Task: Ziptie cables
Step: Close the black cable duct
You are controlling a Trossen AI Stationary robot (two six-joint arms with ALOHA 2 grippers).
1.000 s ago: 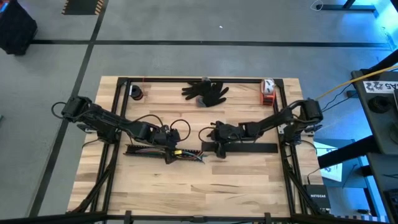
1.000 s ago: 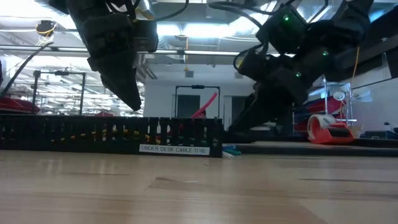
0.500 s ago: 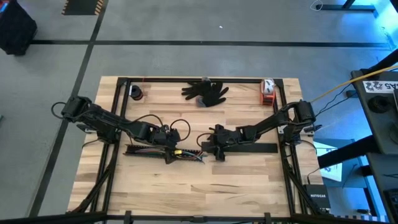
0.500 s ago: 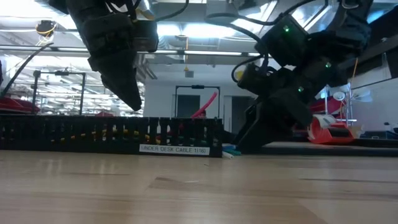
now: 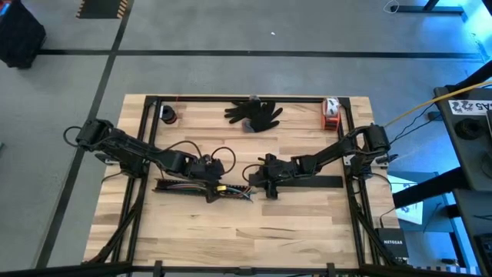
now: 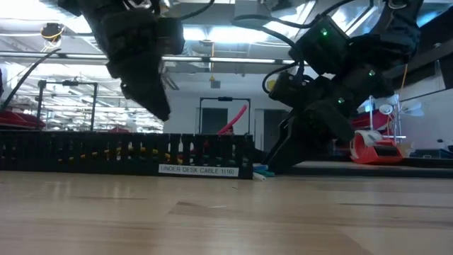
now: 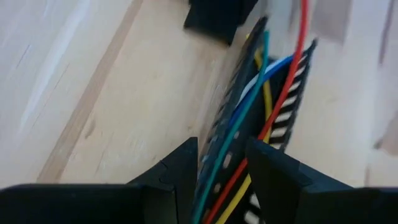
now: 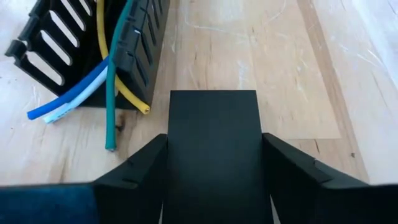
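The cables (image 7: 261, 81) are coloured wires lying in the long black slotted channel (image 5: 184, 188). Their blue, white, green and yellow ends (image 8: 93, 93) stick out of the channel's right end onto the table. My left gripper (image 6: 161, 112) hovers just above the channel, open by a narrow gap. In the left wrist view (image 7: 221, 149) the wires show through that gap. My right gripper (image 5: 265, 187) is at table height just right of the channel's end. It is shut on a flat black cover strip (image 5: 311, 182). My right gripper holds the flat black cover strip by its end nearest the channel (image 8: 180, 155). One finger (image 8: 140, 165) sits on each long edge, so the strip is pinched across its width. The fingers slant down from the table's right side. The rest of the strip (image 5: 323, 182) lies on the table.
A black glove (image 5: 255, 114) lies by the far edge, with a red and white tape dispenser (image 5: 330, 112) at the far right and a small dark roll (image 5: 168, 115) at the far left. Black frame rails (image 5: 146, 146) run along both sides. Bare wood lies toward the near edge.
My left gripper has risen a little above the channel and shifted toward the table's right. My right gripper has moved a short way down and tipped steeper, then stayed still.
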